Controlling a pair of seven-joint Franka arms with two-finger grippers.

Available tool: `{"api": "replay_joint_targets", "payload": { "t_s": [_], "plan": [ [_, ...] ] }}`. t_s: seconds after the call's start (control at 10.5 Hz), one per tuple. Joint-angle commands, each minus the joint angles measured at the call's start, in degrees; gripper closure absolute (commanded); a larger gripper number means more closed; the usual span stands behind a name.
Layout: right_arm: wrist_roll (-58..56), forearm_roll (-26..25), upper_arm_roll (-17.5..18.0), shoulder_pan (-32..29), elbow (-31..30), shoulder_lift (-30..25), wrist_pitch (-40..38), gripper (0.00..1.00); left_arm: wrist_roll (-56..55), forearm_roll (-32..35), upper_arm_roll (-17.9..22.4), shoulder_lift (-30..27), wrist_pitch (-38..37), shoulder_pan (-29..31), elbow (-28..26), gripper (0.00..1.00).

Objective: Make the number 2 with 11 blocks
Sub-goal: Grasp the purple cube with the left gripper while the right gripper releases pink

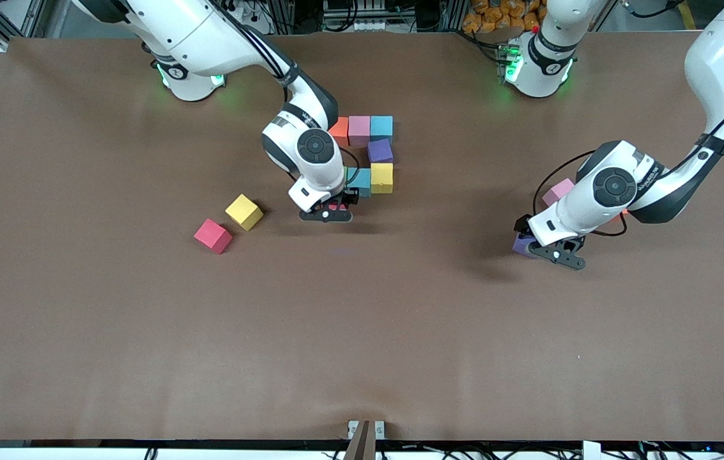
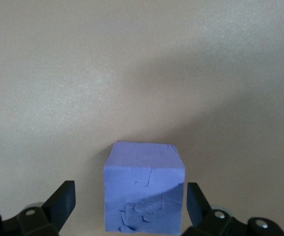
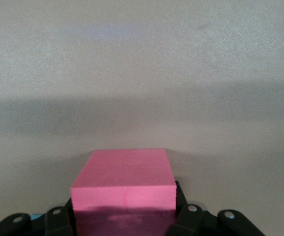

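Placement of a pink-red block (image 3: 123,189) is the matter in hand: it sits between the fingers of the right gripper (image 1: 333,209), low over the table at the corner of the unfinished number 2 (image 1: 369,152) nearest the front camera and toward the right arm's end. The right wrist view shows its fingers (image 3: 59,219) close by the block's sides, and they are opening, so it is being let go, though whether the block already rests on the table cannot be told. What the coming move seems to turn on is how squarely this cube sits below the digit's middle row; the arm's wrist covers that junction in the front view, so the green cube and part of the teal one (image 1: 359,180) are mostly hidden and the seam cannot be judged. Well apart from the number 2, toward the left arm's end, the left gripper (image 1: 547,250) stands with its fingers (image 2: 60,201) wide apart astride a purple block (image 2: 144,194), not touching it. A pale pink block (image 1: 556,190) lies just beside that arm, half covered. A yellow block (image 1: 244,211) and a red block (image 1: 213,236) lie loose toward the right arm's end.
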Motion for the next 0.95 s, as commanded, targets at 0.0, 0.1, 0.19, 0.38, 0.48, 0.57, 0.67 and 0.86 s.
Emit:
{"api": "replay_joint_targets", "payload": {
  "t_s": [0.0,0.1,0.19,0.38,0.48,0.57,0.67,0.86],
  "plan": [
    [1.4,-0.7,-0.7,0.9,-0.1,-0.8,-0.4,0.25,-1.4,1.4,0.6,0.6,1.2,-0.7,-0.1,0.0],
    [1.4,-0.6,-0.7,0.9,-0.1,-1.1,-0.7,0.21,-2.2,1.4,0.6,0.6,1.2,-0.8,-0.2,0.0],
    [1.4,-0.6,-0.7,0.9,-0.2,-1.8,-1.0,0.18,-2.3,1.4,0.8,0.6,1.2,-1.0,-0.2,0.0],
    [1.3,-0.5,-0.6,0.8,-0.1,-3.6,-2.8,0.1,-2.4,1.4,1.0,0.6,1.2,-1.1,-0.2,0.0],
    [1.2,-0.4,-0.6,0.9,-0.1,-4.2,-3.3,0.0,-3.3,1.4,1.0,0.6,1.2,-1.1,-0.3,0.0],
    [0.7,-0.4,-0.6,0.8,-0.1,-5.1,-3.7,0.0,-3.6,1.4,1.4,0.6,1.2,-1.2,-0.5,0.0],
    [0.7,-0.4,-0.6,0.7,-0.1,-6.4,-4.5,0.0,-3.7,1.4,1.7,0.6,1.2,-1.7,-0.5,0.0],
    [0.7,-0.3,-0.5,0.8,-0.1,-11.6,-9.6,0.0,-4.5,1.4,2.2,0.6,1.2,-2.6,-0.4,0.0]
  ]
}}
